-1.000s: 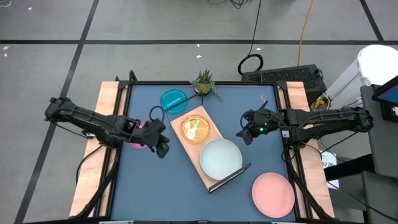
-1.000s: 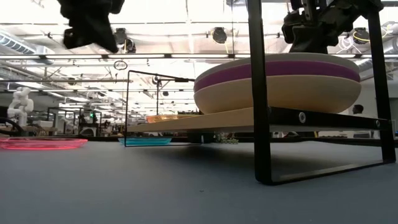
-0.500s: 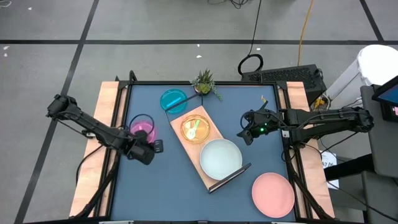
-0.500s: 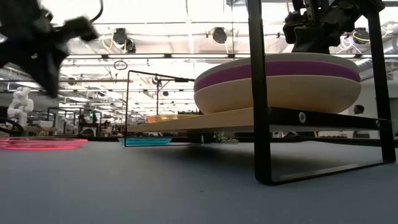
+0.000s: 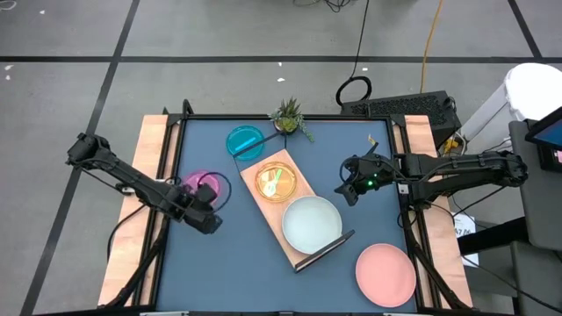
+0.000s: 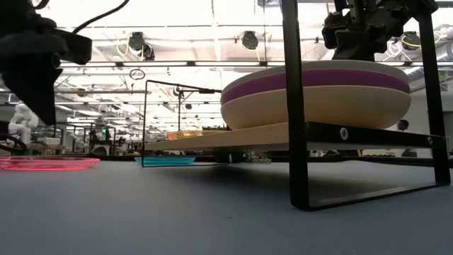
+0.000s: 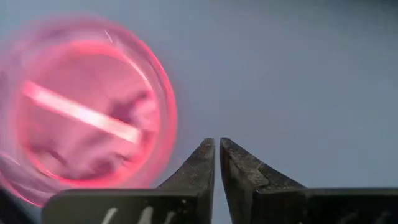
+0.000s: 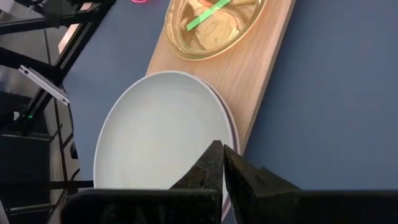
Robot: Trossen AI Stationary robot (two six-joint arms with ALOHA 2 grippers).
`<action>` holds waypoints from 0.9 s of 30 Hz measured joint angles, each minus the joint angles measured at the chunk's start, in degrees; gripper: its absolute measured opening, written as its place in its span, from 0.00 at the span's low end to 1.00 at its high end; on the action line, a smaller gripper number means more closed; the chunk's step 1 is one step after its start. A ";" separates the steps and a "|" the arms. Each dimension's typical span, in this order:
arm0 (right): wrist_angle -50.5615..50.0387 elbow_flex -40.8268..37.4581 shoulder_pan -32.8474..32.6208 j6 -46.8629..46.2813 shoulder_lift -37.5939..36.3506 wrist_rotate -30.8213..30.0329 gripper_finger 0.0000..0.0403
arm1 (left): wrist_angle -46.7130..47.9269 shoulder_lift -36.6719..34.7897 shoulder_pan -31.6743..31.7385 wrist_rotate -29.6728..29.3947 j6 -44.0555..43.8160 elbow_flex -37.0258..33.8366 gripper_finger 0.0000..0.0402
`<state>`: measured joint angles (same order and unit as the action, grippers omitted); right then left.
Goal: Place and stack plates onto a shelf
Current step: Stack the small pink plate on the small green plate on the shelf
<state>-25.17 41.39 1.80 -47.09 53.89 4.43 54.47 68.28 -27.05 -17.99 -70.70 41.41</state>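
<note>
The light wooden shelf (image 5: 302,197) lies slantwise mid-table. On it sit the orange plate (image 5: 275,182), with a green strip inside, and a stack topped by the pale blue-white plate (image 5: 312,222); the low view shows purple (image 6: 315,76) and cream (image 6: 315,106) plates under it. The magenta plate (image 5: 195,183) lies flat on the table at the left, also in the left wrist view (image 7: 81,137). My left gripper (image 7: 217,152) hangs shut, pointing steeply down just beside that plate's rim, above the table (image 5: 209,218). My right gripper (image 5: 347,189) hangs shut, high, right of the shelf.
A cyan plate (image 5: 245,141) lies on the table beyond the shelf's far end. A salmon pink plate (image 5: 385,273) lies near the front right corner. A small plant (image 5: 288,116) stands at the far edge. The shelf's black wire frame (image 6: 294,106) rises at its near end.
My left gripper has sunk and gone toward the table's left edge, tipping to point more steeply down, and now hangs beside the magenta plate. The plate has stayed where it was.
</note>
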 joint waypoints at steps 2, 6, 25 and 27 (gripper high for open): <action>0.04 0.00 0.00 -0.16 0.00 0.04 0.00 | 1.44 -0.03 0.01 -2.39 7.13 0.00 0.13; 0.14 0.00 0.00 -1.62 0.01 -0.04 0.00 | 2.47 -0.03 -0.28 -7.18 18.38 0.00 0.27; 0.50 0.00 0.00 -1.73 0.00 -4.61 0.00 | -5.58 -0.03 -0.50 -5.91 20.99 -9.11 0.55; 0.48 0.00 0.00 -1.54 0.00 -4.64 0.00 | -9.55 -0.03 -0.50 -3.88 22.50 -10.52 0.55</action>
<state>-24.68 41.39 1.80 -48.63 53.89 -0.21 44.92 68.25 -27.55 -21.86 -48.20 30.89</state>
